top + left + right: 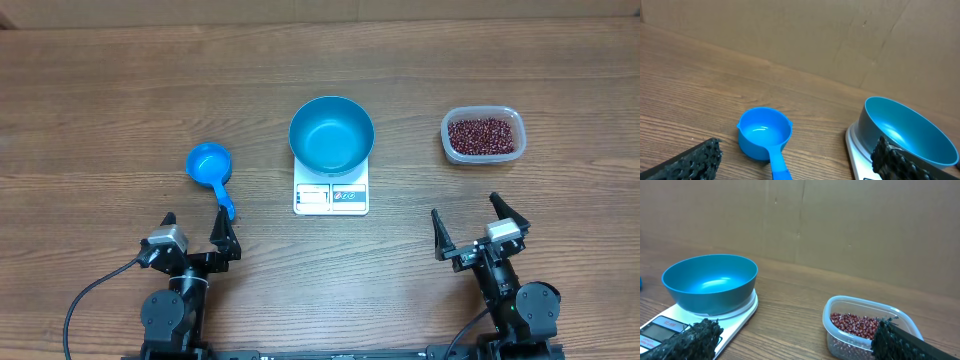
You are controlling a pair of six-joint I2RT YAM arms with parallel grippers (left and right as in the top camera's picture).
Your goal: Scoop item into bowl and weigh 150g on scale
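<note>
While the beans [484,135] all sit in the clear tub [484,109] at the far right, the blue bowl [331,133] on the white scale [331,196] is empty. No scooping is done yet. The blue scoop [210,165] lies left of the scale, untouched. The left gripper [195,224] and right gripper [466,212] sit back from it all, jaws wide apart, holding nothing.

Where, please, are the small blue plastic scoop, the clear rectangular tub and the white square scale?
small blue plastic scoop [208,162]: overhead view, cup floor.
clear rectangular tub [445,132]: overhead view, left rim.
white square scale [331,197]: overhead view, display panel.
</note>
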